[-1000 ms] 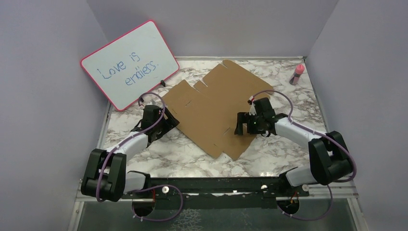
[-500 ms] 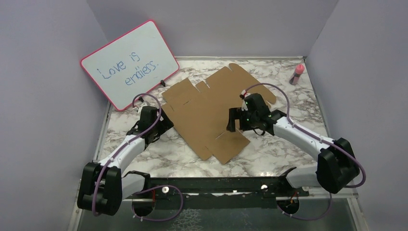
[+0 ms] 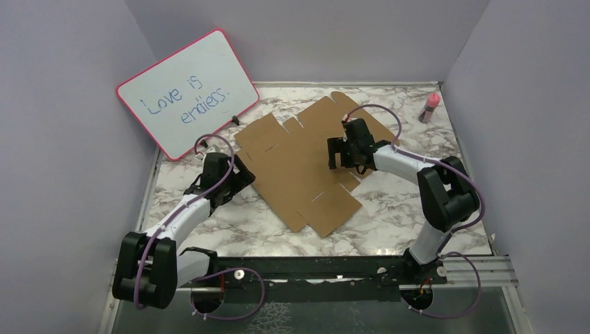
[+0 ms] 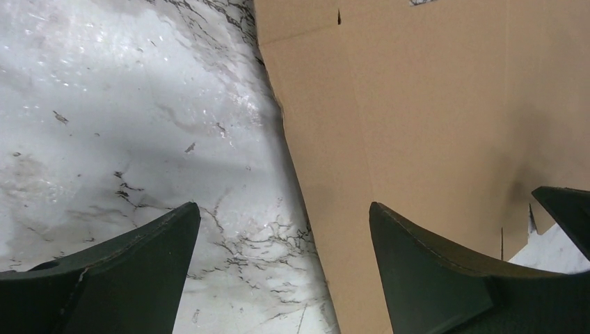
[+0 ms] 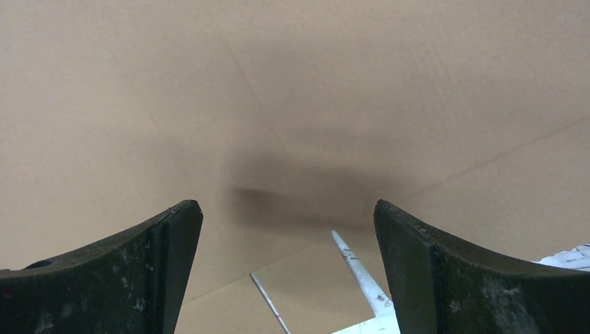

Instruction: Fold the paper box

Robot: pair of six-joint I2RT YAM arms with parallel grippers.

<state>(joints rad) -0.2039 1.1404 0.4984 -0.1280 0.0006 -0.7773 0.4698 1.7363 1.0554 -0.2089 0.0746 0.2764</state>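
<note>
Near edge: both arm bases sit on the rail.

Left arm reaches low over the surface to the near-left edge of the paper box. The left jaws have spread over the last second and now stand released, with nothing between them. In the wrist view one jaw hangs over bare marble and the other over cardboard, with the sheet's edge running between them. I cannot tell whether either tip touches the board.

The box is a flat die-cut sheet lying diagonally mid-surface, near corner toward the rail, far flaps toward the back wall. No flap is raised. Its near end looks to have slid slightly left since a second ago; the far-left corner sits where it was.

Right arm is the big change. It has moved farther back over the sheet's right part, and the elbow is now folded high. The right jaws are spread wide as before, hovering over plain cardboard with a crease and a slit below, gripping nothing.

My reading: both arms are free and repositioning, so folding proper has not begun. The next grasp likely needs a flap edge lifted first.

Beyond: whiteboard leans far left, near the sheet's corner; pink-capped bottle far right, well apart
</note>
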